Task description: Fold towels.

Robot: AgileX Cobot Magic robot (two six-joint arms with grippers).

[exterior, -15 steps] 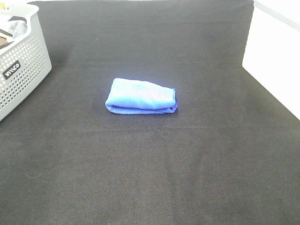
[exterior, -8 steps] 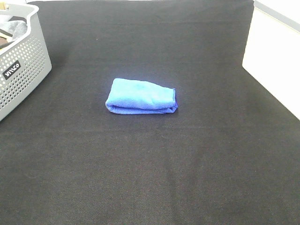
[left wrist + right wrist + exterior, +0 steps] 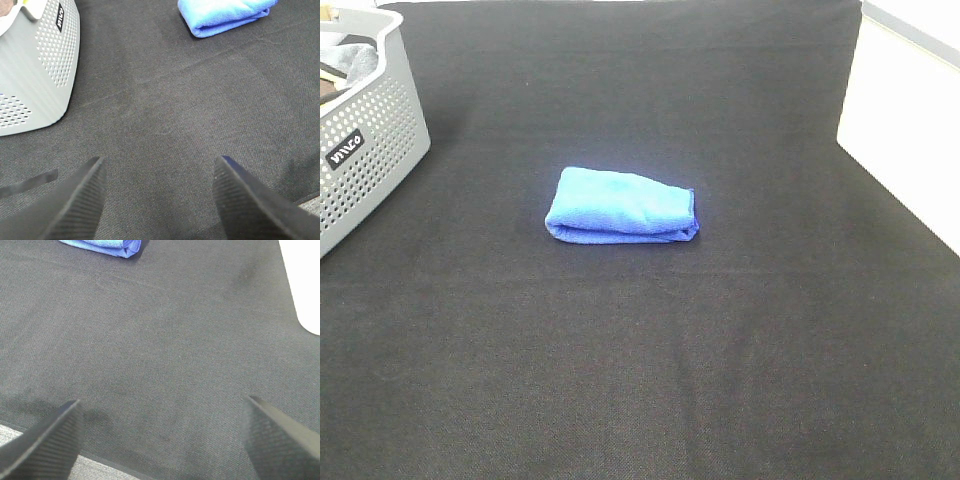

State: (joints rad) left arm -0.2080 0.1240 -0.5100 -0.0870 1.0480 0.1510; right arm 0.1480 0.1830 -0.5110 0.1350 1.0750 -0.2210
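Towel first, since it was what I was there for, though I will take the scene from the biggest thing down. I saw the bench (image 3: 740, 350) covered in a dark, finely woven cloth that filled almost the whole overhead view, with a pale surface showing past its right edge. At the far left corner stood a grey perforated basket (image 3: 375, 140), a small dark label on its side and dark and grey cloths (image 3: 350, 60) lying inside it. The blue towel (image 3: 620, 206) lay near the middle of the bench, a little toward the far edge, folded into a compact bundle with its layers stacked and a darker stitched edge showing at its right end. It sat well apart from the basket. My left hand (image 3: 159, 187) hovered over bare cloth near the bench's near edge, its fingers spread with nothing between them. My right hand (image 3: 162, 432) was likewise near the near edge, fingers wide apart and empty, the towel well ahead of both.
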